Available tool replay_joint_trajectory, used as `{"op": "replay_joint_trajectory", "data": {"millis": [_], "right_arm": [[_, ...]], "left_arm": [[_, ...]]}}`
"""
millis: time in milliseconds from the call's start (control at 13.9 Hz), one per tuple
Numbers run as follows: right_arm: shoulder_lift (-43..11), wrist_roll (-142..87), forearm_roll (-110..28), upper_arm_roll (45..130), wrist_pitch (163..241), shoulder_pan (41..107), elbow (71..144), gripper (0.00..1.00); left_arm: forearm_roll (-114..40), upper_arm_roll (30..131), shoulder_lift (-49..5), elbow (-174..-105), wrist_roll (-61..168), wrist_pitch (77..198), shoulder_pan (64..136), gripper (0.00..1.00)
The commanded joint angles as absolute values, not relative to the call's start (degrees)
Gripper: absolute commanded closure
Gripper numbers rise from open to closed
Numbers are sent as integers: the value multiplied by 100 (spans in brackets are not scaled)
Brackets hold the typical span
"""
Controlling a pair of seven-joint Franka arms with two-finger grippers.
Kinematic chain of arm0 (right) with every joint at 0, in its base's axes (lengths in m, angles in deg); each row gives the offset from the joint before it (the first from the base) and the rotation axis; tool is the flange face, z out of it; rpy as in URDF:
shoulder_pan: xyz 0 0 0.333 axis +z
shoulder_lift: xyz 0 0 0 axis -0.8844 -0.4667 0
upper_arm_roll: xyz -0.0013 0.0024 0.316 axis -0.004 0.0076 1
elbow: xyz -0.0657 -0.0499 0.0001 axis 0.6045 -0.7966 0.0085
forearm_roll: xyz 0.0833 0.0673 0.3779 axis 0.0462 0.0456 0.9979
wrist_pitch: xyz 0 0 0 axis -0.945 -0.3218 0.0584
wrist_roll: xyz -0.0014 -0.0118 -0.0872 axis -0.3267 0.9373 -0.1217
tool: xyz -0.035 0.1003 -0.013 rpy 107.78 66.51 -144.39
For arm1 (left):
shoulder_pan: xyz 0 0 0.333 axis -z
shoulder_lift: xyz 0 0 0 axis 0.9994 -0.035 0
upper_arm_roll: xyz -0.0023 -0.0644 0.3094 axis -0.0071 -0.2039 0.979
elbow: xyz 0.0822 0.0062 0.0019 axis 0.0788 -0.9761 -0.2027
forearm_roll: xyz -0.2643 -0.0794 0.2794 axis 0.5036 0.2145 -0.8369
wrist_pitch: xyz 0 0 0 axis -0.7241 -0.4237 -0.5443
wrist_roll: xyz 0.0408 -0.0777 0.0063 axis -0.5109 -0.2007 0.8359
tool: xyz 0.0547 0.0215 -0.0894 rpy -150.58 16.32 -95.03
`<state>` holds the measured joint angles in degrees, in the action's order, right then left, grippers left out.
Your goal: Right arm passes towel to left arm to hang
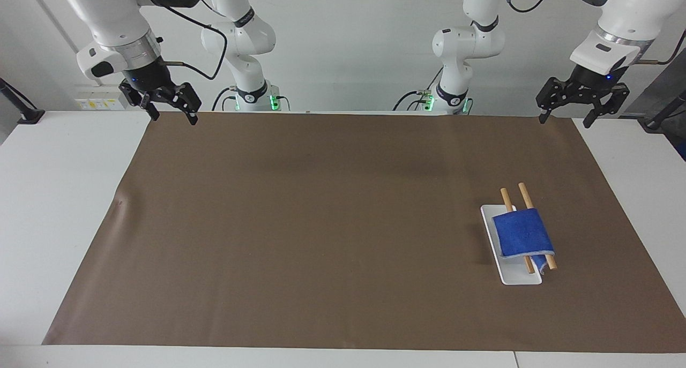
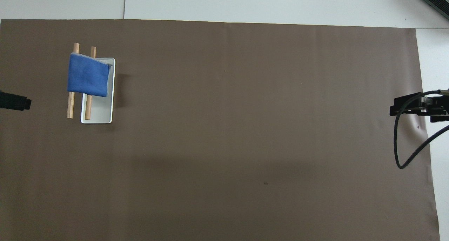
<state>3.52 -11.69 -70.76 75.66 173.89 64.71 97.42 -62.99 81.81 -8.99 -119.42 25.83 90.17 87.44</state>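
The blue towel (image 1: 522,232) lies draped over the two wooden rods (image 1: 526,197) on the white tray (image 1: 519,277) near the left arm's end of the bench, below the left gripper (image 1: 582,103), whose fingers stand open and empty like the right gripper (image 1: 167,102).

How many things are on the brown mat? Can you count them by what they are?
Blue towel: 1
Wooden rods: 2
White tray: 1
Total: 4
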Motion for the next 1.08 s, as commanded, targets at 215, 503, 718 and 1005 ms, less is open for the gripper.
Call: {"op": "replay_joint_trajectory", "data": {"millis": [215, 503, 718, 1005], "right_arm": [[531, -1119, -7132, 7597, 17401, 6420, 9941, 0], [531, -1181, -7298, 7597, 17400, 6455, 9941, 0], [514, -1285, -7439, 7614, 17392, 6473, 9889, 0], [426, -1330, -7510, 7738, 17128, 6508, 9555, 0]], "left_arm": [[-6288, 8158, -985, -11850, 2611, 8656, 8782, 0], [-6314, 8141, -852, -12133, 3014, 8866, 8808, 0], [-6314, 8123, -852, -12142, 3059, 8893, 8834, 0], [-6314, 8123, -852, -12142, 3050, 9006, 8843, 0]]}}
